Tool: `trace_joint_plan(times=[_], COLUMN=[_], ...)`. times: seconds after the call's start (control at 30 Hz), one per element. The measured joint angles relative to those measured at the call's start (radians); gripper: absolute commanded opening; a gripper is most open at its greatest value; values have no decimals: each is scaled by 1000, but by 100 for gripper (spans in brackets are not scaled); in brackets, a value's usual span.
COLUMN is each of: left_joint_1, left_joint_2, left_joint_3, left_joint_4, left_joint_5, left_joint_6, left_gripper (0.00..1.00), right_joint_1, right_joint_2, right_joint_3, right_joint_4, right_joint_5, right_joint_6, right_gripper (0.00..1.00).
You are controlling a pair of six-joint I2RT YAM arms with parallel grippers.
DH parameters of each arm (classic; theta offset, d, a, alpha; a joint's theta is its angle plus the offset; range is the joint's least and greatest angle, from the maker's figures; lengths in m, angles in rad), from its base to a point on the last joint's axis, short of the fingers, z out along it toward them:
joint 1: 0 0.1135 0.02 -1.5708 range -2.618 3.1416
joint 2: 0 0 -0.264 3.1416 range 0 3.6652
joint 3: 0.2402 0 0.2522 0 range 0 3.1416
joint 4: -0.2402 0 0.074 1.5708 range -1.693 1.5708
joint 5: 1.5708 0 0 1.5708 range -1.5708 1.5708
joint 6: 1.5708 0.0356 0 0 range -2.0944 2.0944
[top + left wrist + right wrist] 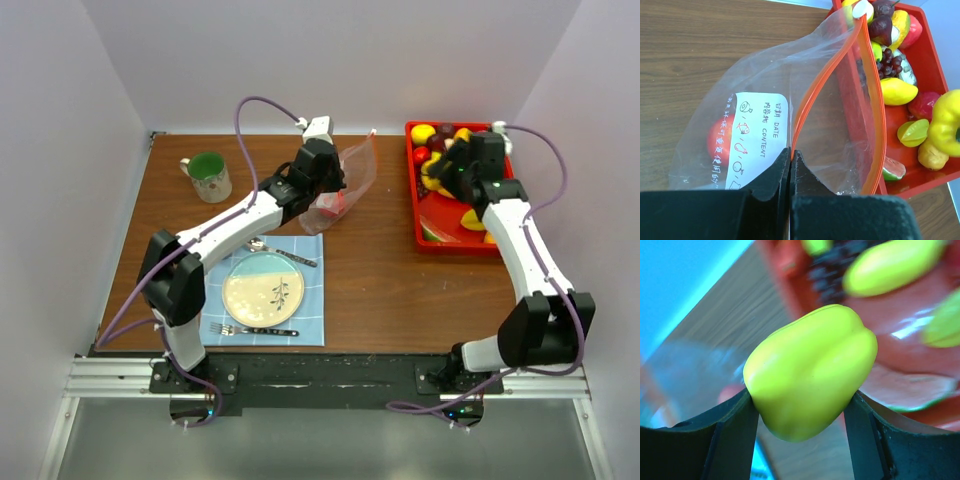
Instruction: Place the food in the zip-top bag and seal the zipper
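Nearest the arm bases, a blue checked placemat (312, 322) lay on the wooden table (385, 290), bearing a cream and blue plate (262, 290), with a fork (252, 330) along the plate's near side. Beyond it, the left gripper (790, 152) was clenched tight on the near edge of the zip-top bag (765, 75), pinching the clear plastic just where the two halves of the zipper (875, 110) met. From there the orange-red strip parted into a wide loop, so the mouth stood open toward the red tray (455, 247). A red piece of food (720, 137) lay inside the bag, behind its white label (757, 135). To the left of the bag, well apart, a green mug (208, 175) stood upright. On the far right, the right gripper (802, 405) grasped a yellow pepper (810, 370) between its two fingers, holding it over the left part of the tray. The tray held the other food, among it dark grapes (890, 62) and a yellow lemon-like piece (897, 91).
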Motion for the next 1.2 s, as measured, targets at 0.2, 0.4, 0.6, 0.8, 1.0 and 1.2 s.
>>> trace_joint_plan(times=[0.2, 0.4, 0.6, 0.8, 1.0, 1.2], left_joint_1=[0, -1, -3, -3, -3, -3], left_joint_2=[8, 8, 8, 6, -11, -45], left_joint_3=[0, 0, 0, 0, 0, 0], left_joint_4=[0, -1, -1, -2, -11, -10], left_joint_5=[9, 12, 12, 10, 3, 3], left_joint_6=[-7, -7, -8, -8, -8, -9], left_gripper=[0, 0, 0, 0, 0, 0], right_joint_1=[248, 343, 392, 394, 394, 394], right_joint_2=[-38, -15, 64, 143, 145, 145], right_joint_3=[64, 106, 138, 138, 140, 171], right_joint_4=[53, 130, 171, 166, 118, 44], right_joint_5=[-51, -63, -73, -82, -55, -48], right_joint_6=[-3, -10, -20, -24, -48, -85], right_gripper=[3, 4, 8, 18, 46, 79])
